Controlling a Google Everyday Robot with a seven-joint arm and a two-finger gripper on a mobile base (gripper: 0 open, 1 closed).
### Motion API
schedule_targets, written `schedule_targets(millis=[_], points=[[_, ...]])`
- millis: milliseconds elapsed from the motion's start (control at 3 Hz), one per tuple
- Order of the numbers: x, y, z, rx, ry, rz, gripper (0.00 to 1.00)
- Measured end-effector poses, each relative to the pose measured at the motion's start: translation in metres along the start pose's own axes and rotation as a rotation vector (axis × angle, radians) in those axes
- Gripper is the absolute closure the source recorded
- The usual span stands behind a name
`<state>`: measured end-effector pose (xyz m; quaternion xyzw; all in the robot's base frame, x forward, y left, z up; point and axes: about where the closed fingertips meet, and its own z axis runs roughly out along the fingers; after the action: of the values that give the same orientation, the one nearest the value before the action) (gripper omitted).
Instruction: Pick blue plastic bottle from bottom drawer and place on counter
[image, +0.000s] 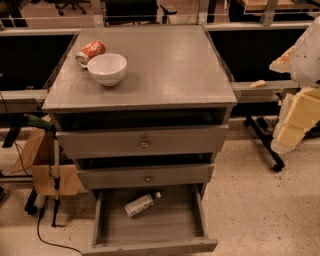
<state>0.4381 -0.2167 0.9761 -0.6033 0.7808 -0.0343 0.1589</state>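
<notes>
Right of the counter (170, 65) edge, pincer (299, 119), opening unclear; bottle (140, 205) central in drawer (172, 225).

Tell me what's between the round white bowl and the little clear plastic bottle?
In the camera view, two grey wooden drawers with brass knobs sit between the white bowl and the plastic bottle. The gripper hangs at the right edge, beside the counter.

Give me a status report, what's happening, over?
Gripper far right, well away from open bottom drawer. Blue plastic bottle lying inside, untouched. Counter has white bowl and tipped soda can; nothing covers bottle.
</notes>
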Motion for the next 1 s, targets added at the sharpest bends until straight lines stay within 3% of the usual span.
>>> schedule_targets(millis=[333, 667, 1000], points=[[0.0, 0.0, 0.0, 0.0, 0.0, 0.0, 0.0], [-0.006, 0.004, 0.025, -0.022, 0.005, 0.064, 0.0], [-0.012, 0.021, 0.089, -0.09, -0.015, 0.233, 0.0]])
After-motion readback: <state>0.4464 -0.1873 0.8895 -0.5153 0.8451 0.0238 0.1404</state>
